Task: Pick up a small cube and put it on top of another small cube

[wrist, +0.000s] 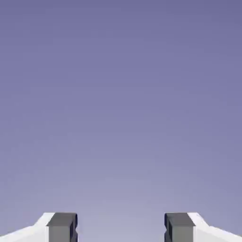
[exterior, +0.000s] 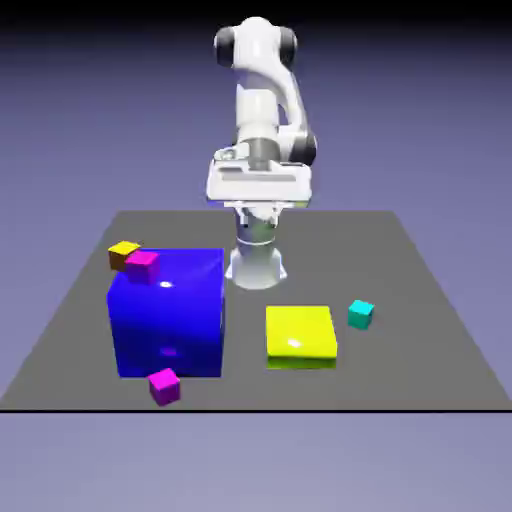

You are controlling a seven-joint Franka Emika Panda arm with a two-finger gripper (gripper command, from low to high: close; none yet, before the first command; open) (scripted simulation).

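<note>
claw wide, cyan cube off at four o'clock

gripper (wrist: 121,229) is spread wide and empty, and i see only backdrop through it. small cyan cube (exterior: 361,313) sits on the table (exterior: 420,300), just beside the yellow block (exterior: 300,335), at four o'clock from the hand in the exterior view.

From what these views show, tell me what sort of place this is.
Most likely a rendered simulation test scene, not a real room: a flat grey table floating before a plain blue-violet backdrop, flat-coloured blocks like the big blue cube and tiny cyan cube, and a white arm with its gripper open.
</note>
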